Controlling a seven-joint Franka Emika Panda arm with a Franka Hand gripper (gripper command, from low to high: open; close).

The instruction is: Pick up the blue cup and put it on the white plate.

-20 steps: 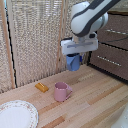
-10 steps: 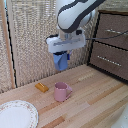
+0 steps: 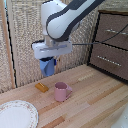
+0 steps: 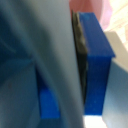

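Observation:
The blue cup (image 3: 47, 67) hangs in the air above the wooden table, held by my gripper (image 3: 48, 61), which is shut on it. It is well above and toward the exterior view's right of the white plate (image 3: 16, 114), which lies at the table's front on the exterior view's left. In the wrist view the blue cup (image 4: 95, 60) fills the picture at very close range, blurred, with a blue finger (image 4: 50, 70) pad pressed against it.
A pink mug (image 3: 62, 91) stands on the table just below and to the exterior view's right of the held cup. A small orange block (image 3: 41, 87) lies near it. A dark drawer cabinet (image 3: 112, 42) stands at the exterior view's right, a wicker wall behind.
The arm has carried the blue cup toward the exterior view's left, past the pink mug and closer to the plate's side of the table.

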